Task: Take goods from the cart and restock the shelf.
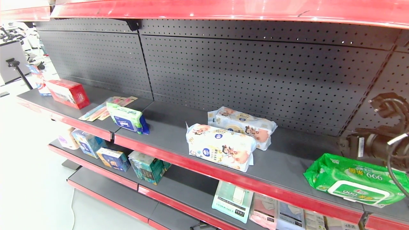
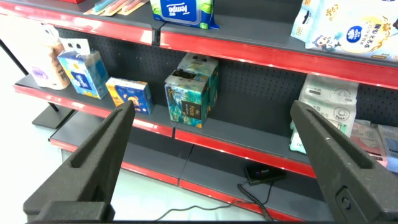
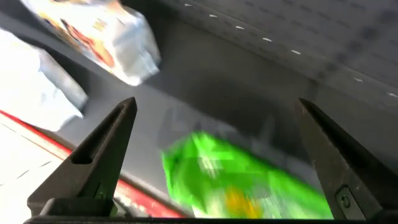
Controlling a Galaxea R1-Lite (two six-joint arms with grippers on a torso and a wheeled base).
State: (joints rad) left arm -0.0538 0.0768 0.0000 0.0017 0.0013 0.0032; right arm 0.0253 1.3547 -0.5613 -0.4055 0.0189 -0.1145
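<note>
Head view: glossy green pouch; matte grey shelf.

Black pegboard, pale glossy floor

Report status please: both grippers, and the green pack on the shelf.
Left gripper open, empty. Right gripper open, above green pack lying on shelf. White packs lie apart to its left.

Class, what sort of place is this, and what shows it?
Probably a shop aisle: tiered dark shelves with red front edges, a perforated back panel, and packaged goods like the green plastic wipes pack.
</note>
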